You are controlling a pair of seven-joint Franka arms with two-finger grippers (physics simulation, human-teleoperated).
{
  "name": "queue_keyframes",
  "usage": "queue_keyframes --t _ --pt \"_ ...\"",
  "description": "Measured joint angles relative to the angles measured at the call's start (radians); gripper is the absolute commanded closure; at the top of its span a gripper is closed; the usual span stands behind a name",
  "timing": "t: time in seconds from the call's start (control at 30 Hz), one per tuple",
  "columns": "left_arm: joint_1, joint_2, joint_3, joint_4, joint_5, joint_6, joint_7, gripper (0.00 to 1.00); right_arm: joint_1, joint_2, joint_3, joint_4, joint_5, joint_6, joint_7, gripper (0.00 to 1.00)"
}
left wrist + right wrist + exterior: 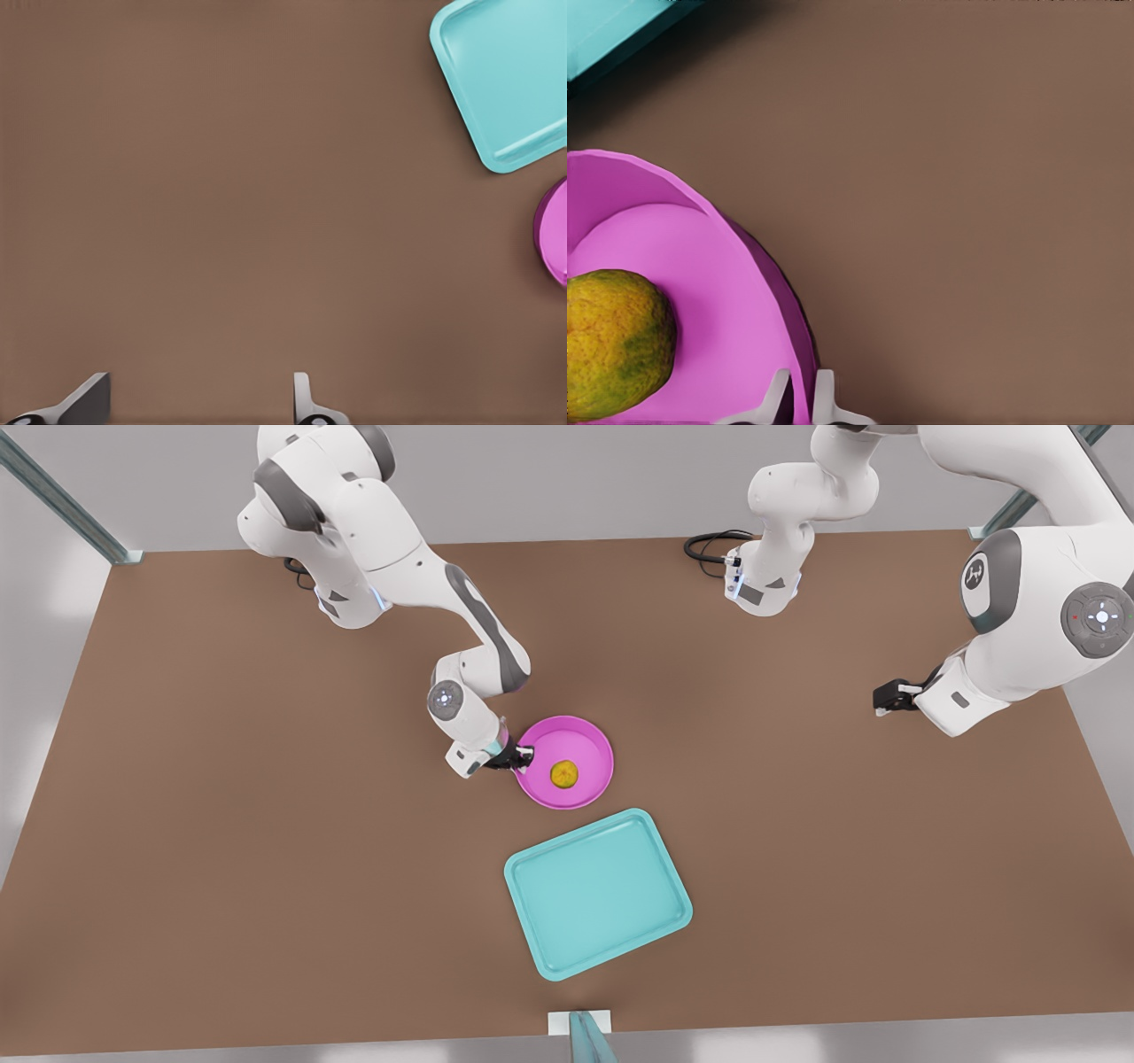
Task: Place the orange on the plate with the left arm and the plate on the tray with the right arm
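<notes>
- Where the desk point(221, 850) lay nearest the camera, the tray point(598, 893) sat bare, the plate point(586, 737) just beyond it, apart.
- Orange point(564, 774) rested in the plate's middle.
- Right hand point(523, 758) was pinched shut on the plate's rim at the front view's left.
- Left hand point(881, 698) waited well off at the front view's right, fingers spread, empty.
- Risk: thin one-edge grip; a tilt in the lift could roll the orange out.
</notes>
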Motion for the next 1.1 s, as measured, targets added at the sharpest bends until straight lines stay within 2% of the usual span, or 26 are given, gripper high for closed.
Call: queue_keyframes --t 0.37,0.53,0.83,1.1 --pt "0.000 0.004 0.000 0.008 0.000 0.001 0.009 0.00 0.001 -0.078 0.001 0.001 -0.002 -0.029 -0.014 0.79" --pt "0.000 0.006 0.001 0.009 0.001 0.004 0.012 0.00 -0.077 -0.045 0.000 0.137 0.000 -0.037 -0.017 0.79" --pt "0.000 0.006 0.001 0.020 0.001 0.001 0.015 0.00 -0.258 0.285 0.000 0.667 0.012 -0.186 -0.022 0.79" --pt "0.002 0.006 0.001 0.022 0.002 0.001 0.017 0.00 -0.260 0.444 0.021 0.850 0.029 -0.247 -0.021 0.79"
